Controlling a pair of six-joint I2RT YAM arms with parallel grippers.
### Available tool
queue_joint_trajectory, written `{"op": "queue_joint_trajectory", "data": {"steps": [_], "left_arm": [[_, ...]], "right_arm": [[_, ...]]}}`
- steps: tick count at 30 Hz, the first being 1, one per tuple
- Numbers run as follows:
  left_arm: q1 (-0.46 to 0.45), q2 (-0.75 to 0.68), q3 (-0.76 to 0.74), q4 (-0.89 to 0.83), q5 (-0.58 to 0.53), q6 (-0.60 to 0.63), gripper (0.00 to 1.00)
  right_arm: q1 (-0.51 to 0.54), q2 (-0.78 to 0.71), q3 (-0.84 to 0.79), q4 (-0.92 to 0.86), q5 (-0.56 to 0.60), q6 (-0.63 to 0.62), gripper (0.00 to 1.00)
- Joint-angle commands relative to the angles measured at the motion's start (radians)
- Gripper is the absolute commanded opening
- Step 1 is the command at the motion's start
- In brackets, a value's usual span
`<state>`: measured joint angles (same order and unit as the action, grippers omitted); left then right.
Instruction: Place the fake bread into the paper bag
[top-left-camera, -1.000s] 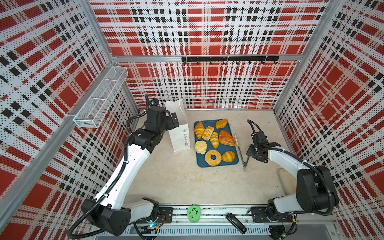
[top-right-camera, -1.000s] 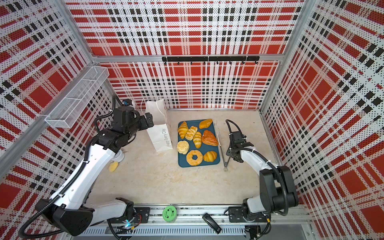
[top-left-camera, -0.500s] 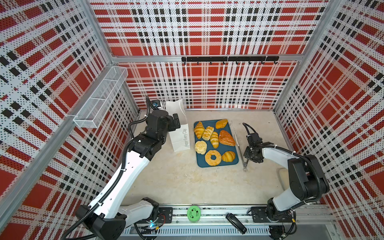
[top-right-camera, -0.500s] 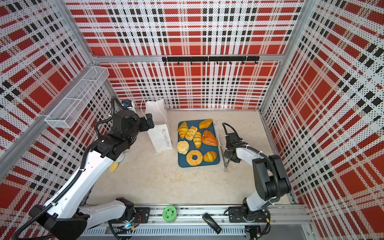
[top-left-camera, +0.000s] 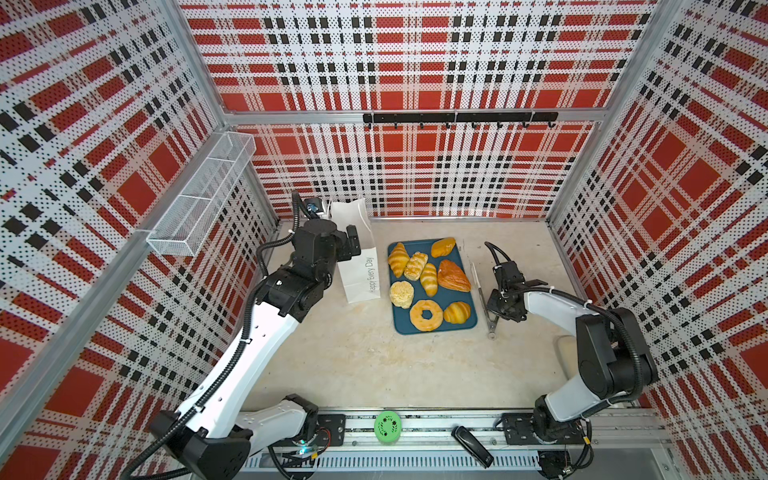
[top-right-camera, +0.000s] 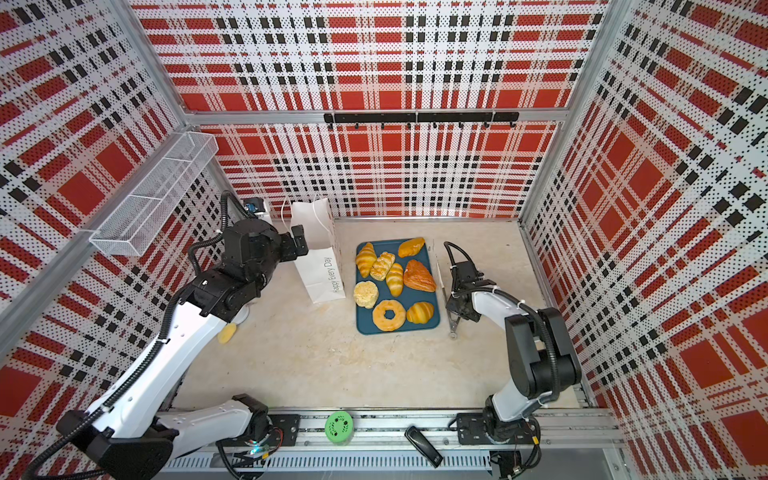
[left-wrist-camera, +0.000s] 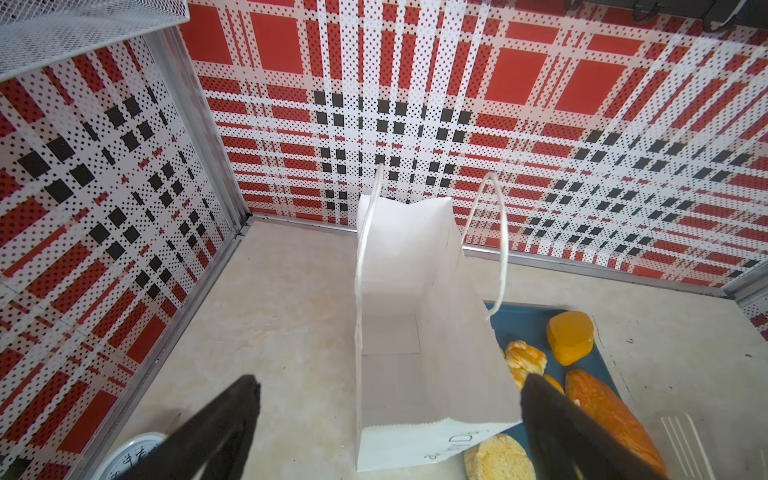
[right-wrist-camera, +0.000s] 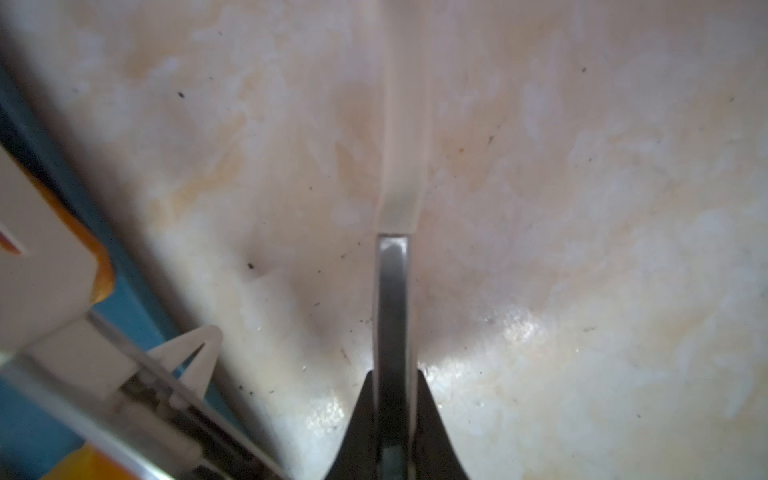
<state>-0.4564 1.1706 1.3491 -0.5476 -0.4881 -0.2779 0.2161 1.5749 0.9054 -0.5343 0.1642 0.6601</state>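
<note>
Several pieces of fake bread (top-left-camera: 398, 258) (top-right-camera: 365, 258) lie on a dark-teal tray (top-left-camera: 400, 326): croissants, striped loaves, a ring doughnut (top-left-camera: 425, 314), a crumbly bun (left-wrist-camera: 498, 459). Left of the tray the white paper bag (top-left-camera: 358, 270) (top-right-camera: 320, 270) (left-wrist-camera: 399, 266) stands upright, mouth open, nothing visible inside. My left gripper (top-left-camera: 352, 245) (left-wrist-camera: 390, 382) is open at the bag's upper rim, black fingers (left-wrist-camera: 232, 415) spread wider than the bag. My right gripper (top-left-camera: 492, 305) (right-wrist-camera: 392, 374) is low on the table right of the tray, shut on a pair of metal tongs (top-left-camera: 482, 291) (right-wrist-camera: 392, 291).
A small yellow piece (top-right-camera: 226, 332) lies on the table beside the left arm. A white round dial (left-wrist-camera: 133, 453) sits near the left wall. A wire-mesh basket (top-left-camera: 199, 199) and a black hook rail (top-left-camera: 457, 118) hang on the walls. A green disc (top-left-camera: 387, 424) rests on the front rail.
My right gripper moved left onto the tongs and closed on them. The left arm shifted slightly beside the bag, its gripper staying open.
</note>
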Motion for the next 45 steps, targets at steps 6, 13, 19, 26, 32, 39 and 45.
{"op": "queue_joint_trajectory", "data": {"steps": [6,13,19,26,32,39,45], "left_arm": [[-0.074,0.031,0.081,0.075,-0.026,0.1,0.99],[-0.119,0.099,0.16,0.099,0.071,0.18,0.99],[-0.145,0.166,0.223,0.116,0.274,0.217,0.99],[-0.123,0.32,0.333,0.091,0.638,0.158,0.99],[-0.099,0.459,0.418,0.139,0.992,0.067,0.99],[-0.104,0.583,0.465,0.244,1.209,-0.002,1.0],[-0.104,0.634,0.49,0.289,1.262,-0.033,1.0]], "right_arm": [[-0.071,-0.171,0.045,0.056,-0.064,-0.047,0.02],[-0.092,-0.223,0.102,0.122,-0.216,-0.12,0.03],[-0.088,-0.219,0.146,0.2,-0.38,-0.127,0.03],[-0.088,-0.177,0.153,0.397,-0.607,-0.039,0.04],[-0.085,-0.149,0.166,0.528,-0.757,0.017,0.02],[-0.086,-0.102,0.189,0.588,-0.888,0.079,0.02],[-0.086,-0.102,0.161,0.706,-0.96,0.159,0.04]]}}
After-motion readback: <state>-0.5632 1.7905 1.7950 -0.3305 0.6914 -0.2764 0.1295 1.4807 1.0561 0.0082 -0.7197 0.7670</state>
